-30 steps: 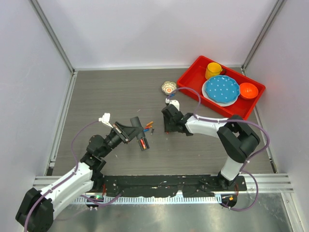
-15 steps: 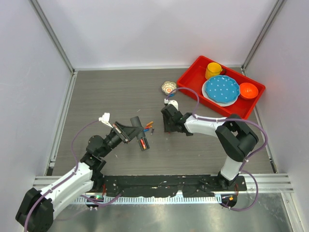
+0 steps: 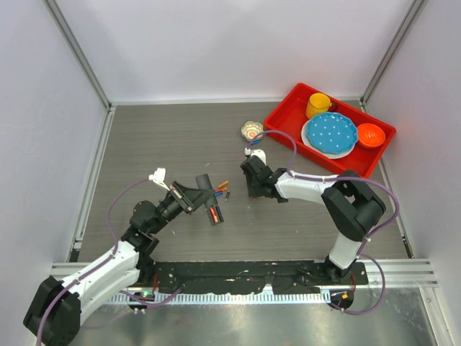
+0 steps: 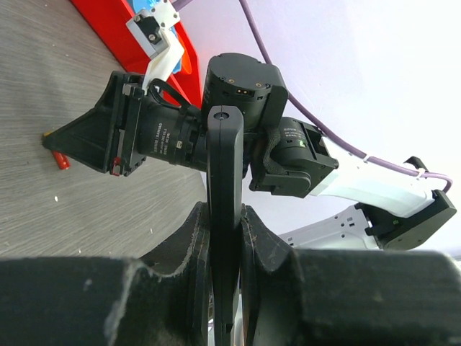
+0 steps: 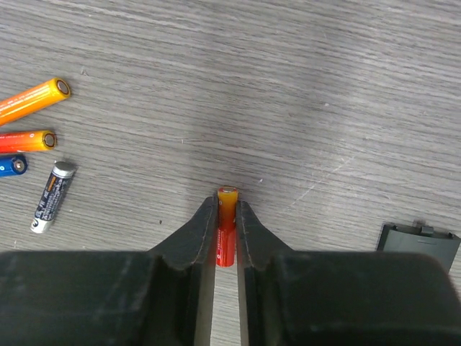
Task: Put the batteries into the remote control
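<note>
- Shifted slightly since a second ago: right claw (image 5: 226, 207), edged downward, clamped on a red-orange battery (image 5: 227, 234) low over the table.
- Meaning, by judgement: pick done, carry to the remote comes next.
- Remote control (image 4: 225, 166): pinched edge-on in the left claw (image 4: 225, 231), held up, well left of the right claw. Red shows in its recess from above, likely one cell already seated.
- Loose batteries (image 5: 32, 99): orange, red-orange, blue, grey, lying left of the right claw, between both claws.
- Battery cover (image 5: 420, 244): flat, right of the right claw.
- Red tray (image 3: 287, 114), patterned cup (image 3: 251, 130): beyond the right claw, off the path.
- Obstruction: none apparent. The narrow recess demands careful alignment.
</note>
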You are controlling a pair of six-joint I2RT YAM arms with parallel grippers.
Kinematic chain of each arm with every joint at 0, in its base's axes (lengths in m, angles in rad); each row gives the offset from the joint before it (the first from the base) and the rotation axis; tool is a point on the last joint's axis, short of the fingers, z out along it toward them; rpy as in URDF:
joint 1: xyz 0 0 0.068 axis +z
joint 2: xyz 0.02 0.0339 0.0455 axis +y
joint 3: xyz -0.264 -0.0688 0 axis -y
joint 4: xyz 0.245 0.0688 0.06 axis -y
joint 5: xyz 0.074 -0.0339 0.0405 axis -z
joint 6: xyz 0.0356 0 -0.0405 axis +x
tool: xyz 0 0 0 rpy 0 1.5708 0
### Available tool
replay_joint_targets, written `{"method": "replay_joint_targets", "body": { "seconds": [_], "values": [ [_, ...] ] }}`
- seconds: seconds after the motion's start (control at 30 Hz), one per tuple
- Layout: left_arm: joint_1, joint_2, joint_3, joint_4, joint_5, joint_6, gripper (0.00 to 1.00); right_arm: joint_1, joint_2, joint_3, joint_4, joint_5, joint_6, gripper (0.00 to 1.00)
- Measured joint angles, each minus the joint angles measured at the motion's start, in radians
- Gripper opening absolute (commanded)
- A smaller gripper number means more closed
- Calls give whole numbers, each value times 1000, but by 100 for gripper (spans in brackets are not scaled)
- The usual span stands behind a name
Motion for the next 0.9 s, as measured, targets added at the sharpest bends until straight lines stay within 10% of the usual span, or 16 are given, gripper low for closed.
{"method": "replay_joint_targets", "body": {
  "seconds": [0.9],
  "values": [
    [0, 40, -4, 52, 21, 0, 0, 0, -642, -396, 291, -428, -111, 1]
  ]
}}
